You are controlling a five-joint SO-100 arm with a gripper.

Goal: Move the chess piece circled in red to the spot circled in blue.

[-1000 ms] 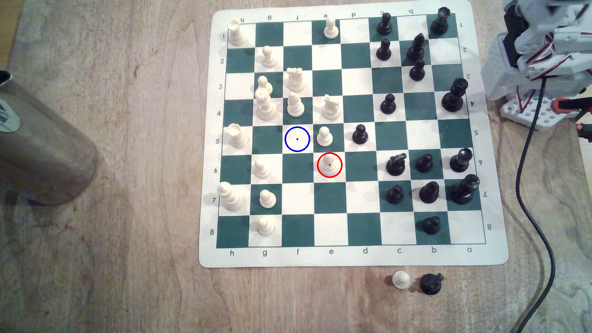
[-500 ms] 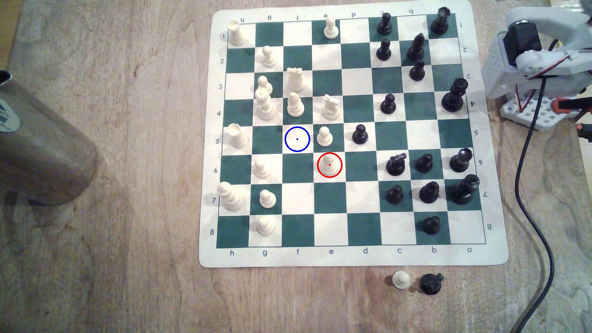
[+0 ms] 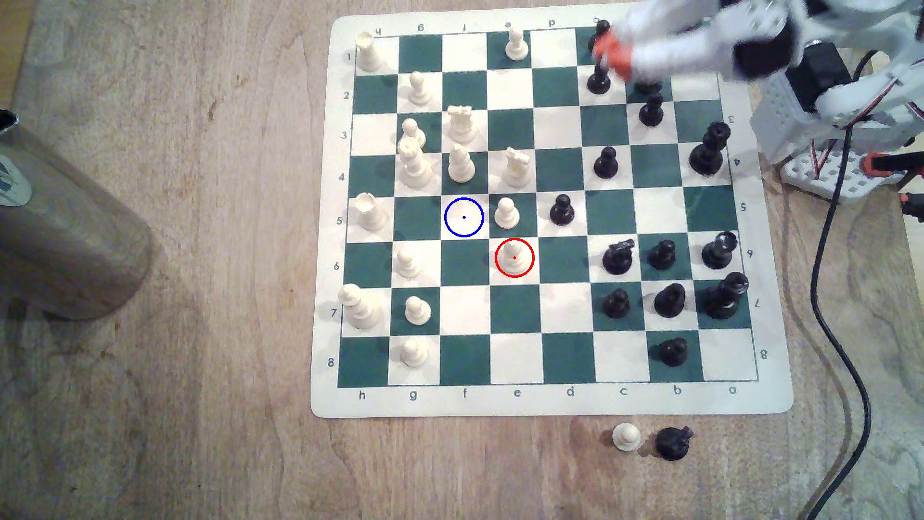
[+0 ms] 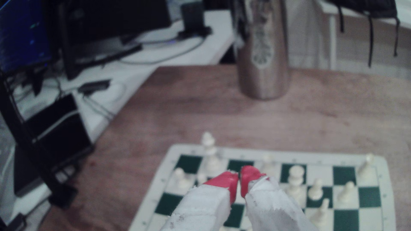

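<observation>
Although the wooden tabletop (image 3: 200,300) runs past every edge of the exterior view, the green-and-cream roll-up chessboard mat (image 3: 550,400) lies whole on it, apart from its far corner on that view's right, which the arm covers. At the exterior view's left edge a brushed-metal cylindrical bottle (image 3: 65,225) is cut off; the wrist view shows it (image 4: 263,55) upright beyond the board, soft and out of focus.

Motion blur smears the white plastic robot arm (image 3: 700,45), which reaches in from the upper right and hides several black pieces beneath it. Its orange-tipped gripper (image 3: 611,52) hangs over the black pawns near the board's far edge; in the wrist view (image 4: 239,177) the two red tips sit almost together with only a thin slit between, holding nothing.

Well away from the gripper, the small cream-white pawn ringed in red (image 3: 514,256) stands upright on its cream square. Its goal, the cream square marked with a blue ring and dot (image 3: 464,217), lies diagonally next to it, towards the exterior view's left and further up. Which cream piece is that pawn in the blurred wrist view cannot be told.
</observation>
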